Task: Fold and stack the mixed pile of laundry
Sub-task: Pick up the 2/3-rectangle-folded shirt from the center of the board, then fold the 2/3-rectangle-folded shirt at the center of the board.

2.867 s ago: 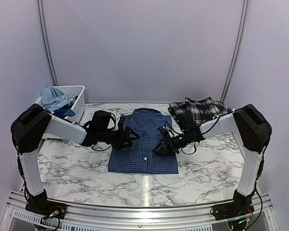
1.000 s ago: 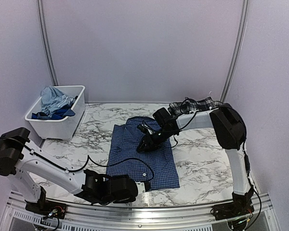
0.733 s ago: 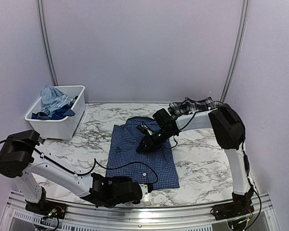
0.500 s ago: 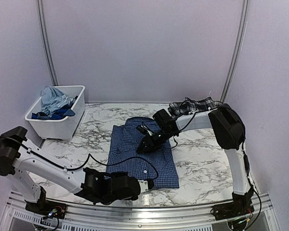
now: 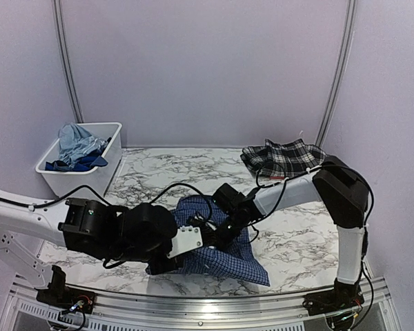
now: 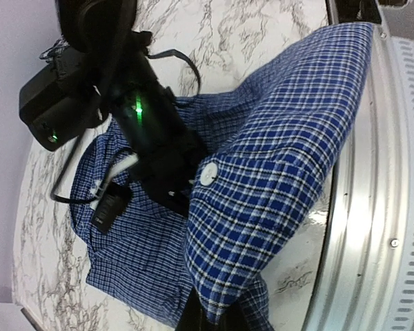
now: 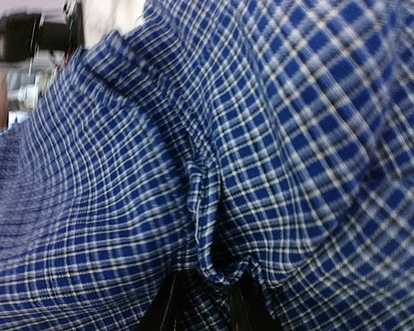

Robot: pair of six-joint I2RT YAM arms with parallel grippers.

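- Marble-patterned table (image 5: pixel 297 234) carries the navy check shirt (image 5: pixel 229 261) at its near middle, bunched, with the near hem raised.
- Left gripper (image 6: pixel 210 321) is clamped tight on that hem. Right gripper (image 7: pixel 203 303) has its jaws narrowed on a gathered fold mid-shirt.
- We judge a fold of this shirt is in hand; next, the hem needs carrying over and laying flat.
- From above, both arms cover much of the shirt; we cannot make out collar or sleeves.
- Plaid piece (image 5: pixel 283 157) lies far right; white bin (image 5: pixel 79 183) hides most of its garments.
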